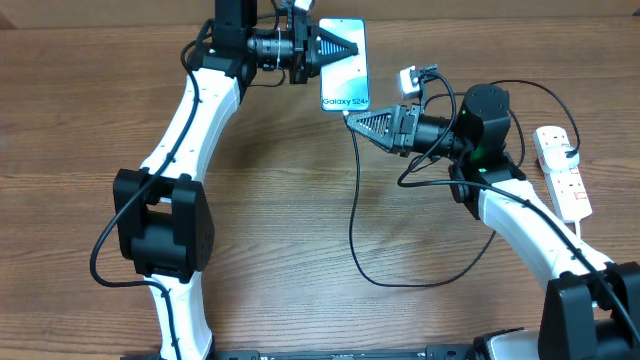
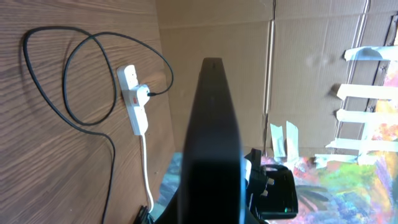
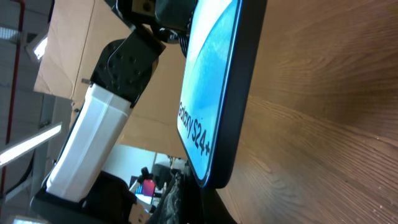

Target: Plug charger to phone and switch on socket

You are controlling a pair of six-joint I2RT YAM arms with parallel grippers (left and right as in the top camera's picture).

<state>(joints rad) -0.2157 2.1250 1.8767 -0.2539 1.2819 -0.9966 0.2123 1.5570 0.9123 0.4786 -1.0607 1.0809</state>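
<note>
The phone point(image 1: 348, 75) shows a lit cyan screen reading "Galaxy S24+" and is held in the air above the far middle of the table. My left gripper point(image 1: 338, 47) is shut on its long left edge; in the left wrist view the phone point(image 2: 211, 124) shows edge-on as a dark slab. My right gripper point(image 1: 352, 118) is shut just below the phone's bottom edge, and the charger's thin black cable point(image 1: 354, 215) starts at its tip. In the right wrist view the phone point(image 3: 214, 81) stands tilted above my dark right gripper point(image 3: 205, 208); the plug tip itself is hidden. The white socket point(image 1: 565, 175) lies at the right.
The charger cable point(image 2: 68, 118) loops widely over the wooden table and ends at the socket point(image 2: 132, 93), whose white cord runs toward the near edge. A white-faced camera sits on my right arm. Cardboard sheets point(image 2: 298, 68) stand beyond the table.
</note>
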